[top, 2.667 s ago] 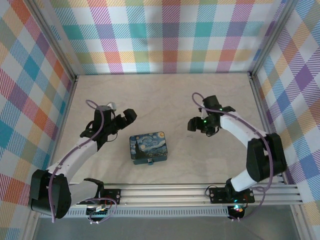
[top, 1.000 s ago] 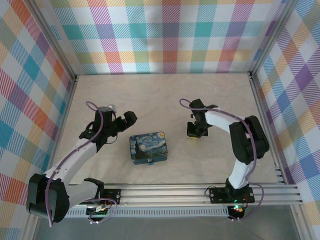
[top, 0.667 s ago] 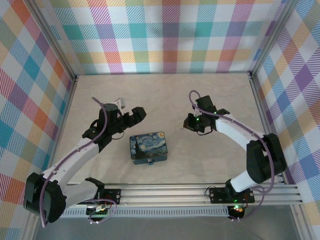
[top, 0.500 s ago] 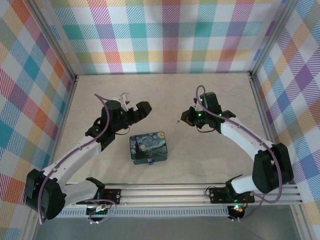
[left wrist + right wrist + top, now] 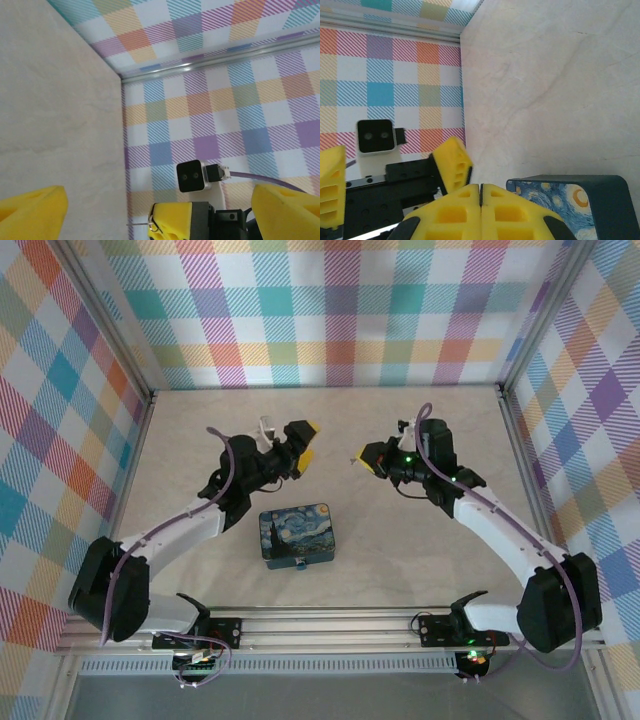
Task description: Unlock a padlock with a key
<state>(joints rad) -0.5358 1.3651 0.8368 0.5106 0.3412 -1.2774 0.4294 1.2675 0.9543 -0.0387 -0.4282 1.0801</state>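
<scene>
Top view: both arms have swung inward beyond the tin (image 5: 297, 533) since the earlier frame. The left gripper (image 5: 303, 443) gapes wide and empty. The right gripper (image 5: 369, 457) is clamped on a thin silvery key (image 5: 354, 460). The dark speck at the tin's near edge is seemingly the padlock (image 5: 301, 566), unconfirmed.
Left wrist: yellow fingers (image 5: 31, 212) spread wide, facing the right gripper.
Right wrist: ribbed yellow pads (image 5: 465, 212) pressed together beside the tin's glossy lid.

Left gripper (image 5: 160, 200) fingers wide apart at lower corners. Between them right gripper (image 5: 170, 222), yellow fingers together, pinching thin silvery piece (image 5: 145, 224). Plaid wall (image 5: 240, 110) behind; table (image 5: 50, 100) left.
</scene>
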